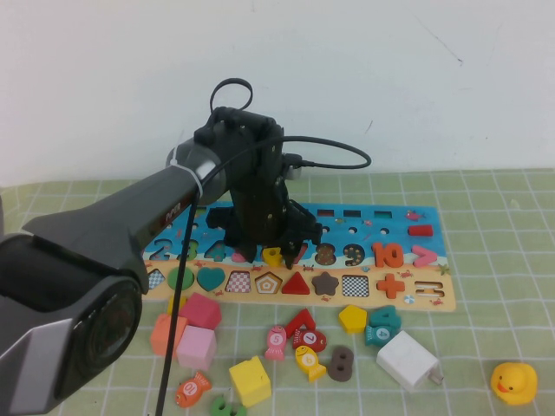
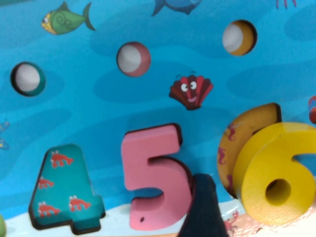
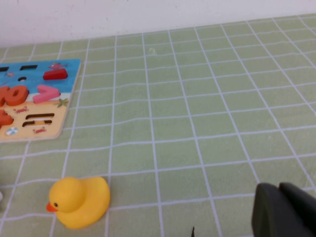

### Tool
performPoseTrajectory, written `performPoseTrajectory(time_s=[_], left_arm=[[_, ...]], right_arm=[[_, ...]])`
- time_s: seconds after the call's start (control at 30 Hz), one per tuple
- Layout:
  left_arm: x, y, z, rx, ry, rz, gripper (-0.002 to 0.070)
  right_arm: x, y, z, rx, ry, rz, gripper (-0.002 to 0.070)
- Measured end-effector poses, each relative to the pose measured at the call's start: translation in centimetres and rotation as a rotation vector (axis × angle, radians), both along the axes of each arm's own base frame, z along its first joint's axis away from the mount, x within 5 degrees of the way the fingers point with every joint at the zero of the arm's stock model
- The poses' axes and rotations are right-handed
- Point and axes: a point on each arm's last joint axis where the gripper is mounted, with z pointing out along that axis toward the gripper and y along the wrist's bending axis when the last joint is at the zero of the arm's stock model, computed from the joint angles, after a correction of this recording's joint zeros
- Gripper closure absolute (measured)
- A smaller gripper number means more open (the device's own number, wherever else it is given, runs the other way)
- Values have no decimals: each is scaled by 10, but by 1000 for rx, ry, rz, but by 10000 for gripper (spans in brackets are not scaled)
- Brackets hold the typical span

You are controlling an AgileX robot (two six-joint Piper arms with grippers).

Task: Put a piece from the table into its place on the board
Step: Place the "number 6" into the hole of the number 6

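piece (image 2: 274, 180) askew over board (image 2: 148, 98) slot; left gripper (image 1: 270, 247) above; right gripper (image 3: 284, 210) parked

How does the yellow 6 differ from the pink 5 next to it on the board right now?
The yellow 6 is tilted, overlapping its orange recess rather than lying in it; the pink 5 lies flat in its slot. The 6 is yellow and rounded, the 5 pink and angular. Both are thick numerals on the board, under the left end effector.
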Motion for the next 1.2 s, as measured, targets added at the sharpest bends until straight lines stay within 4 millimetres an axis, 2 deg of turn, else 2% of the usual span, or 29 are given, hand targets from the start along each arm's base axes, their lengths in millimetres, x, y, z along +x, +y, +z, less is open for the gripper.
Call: performPoseTrajectory(time_s=[0.37, 0.6, 1.2], left_arm=[[5, 3, 17, 35, -63, -11, 213], [5, 5, 18, 52, -70, -14, 218], [3, -1, 18, -16, -39, -16, 297]], right_arm=[[0, 0, 0, 0, 0, 0, 678], [0, 0, 0, 0, 0, 0, 678], [0, 0, 0, 0, 0, 0, 678]])
